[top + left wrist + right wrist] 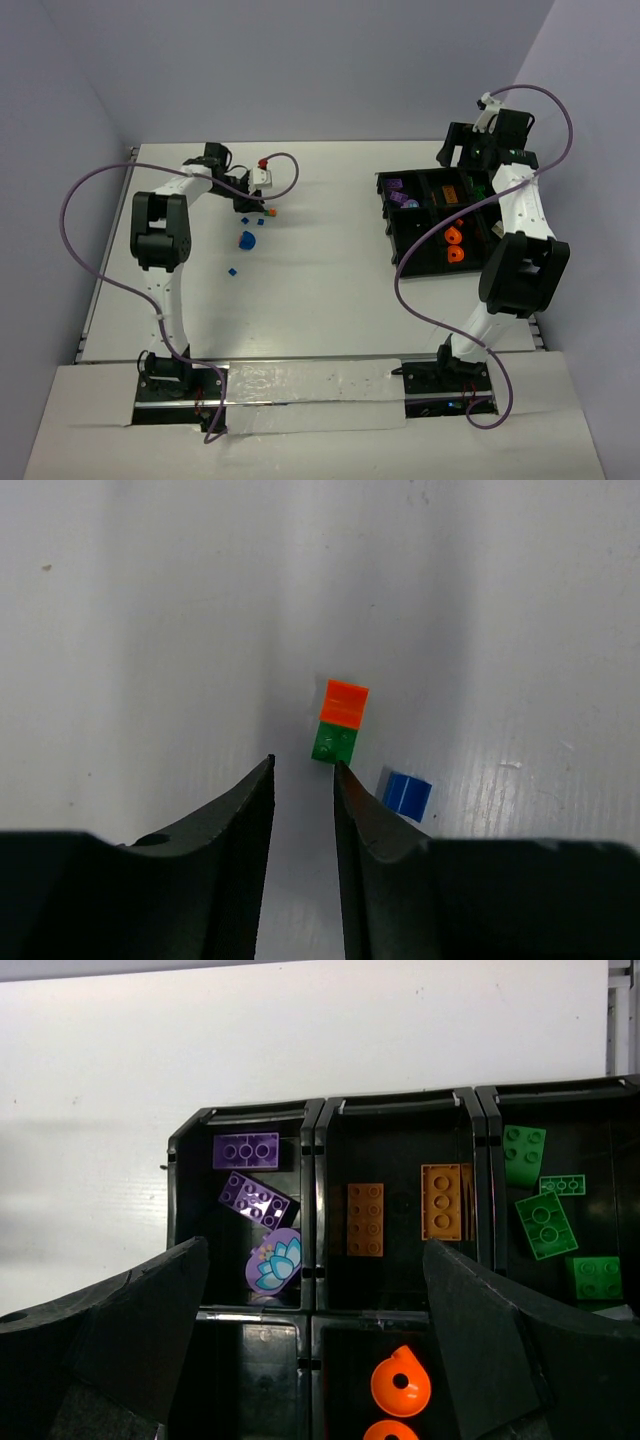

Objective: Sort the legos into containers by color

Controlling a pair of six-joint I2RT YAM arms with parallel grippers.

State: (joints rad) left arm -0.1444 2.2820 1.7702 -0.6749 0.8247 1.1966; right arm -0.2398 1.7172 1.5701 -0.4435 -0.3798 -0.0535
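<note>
The black plastic tray point(313, 1192), glossy and split by thin walls into rectangular compartments, sat at the far right of the smooth white table point(150, 630). Its far left compartment held three purple pieces: two flat studded purple plates point(245, 1150) and one oval purple piece point(274, 1260) printed with a flower. The middle compartment held two studded brown-orange plates point(365, 1219). The far right one held four green bricks point(545, 1225), square and oblong. A nearer compartment showed two bright orange rounded pieces point(400, 1382).

The right gripper point(315, 1250) hung over the tray with its matte black fingers spread wide and nothing between them.

On the far left of the table lay the loose legos. An orange brick point(345, 702) and a green brick point(333, 744) sat joined end to end, with a small blue brick point(406, 792) just beside them on the near side. A blue rounded piece point(247, 240) lay nearer, with one tiny blue bit close by.

The left gripper point(304, 763) was low over the table, its tapered black fingers narrowly parted and gripping nothing. The green brick sat just beyond its right fingertip; I could not tell whether they touched.
</note>
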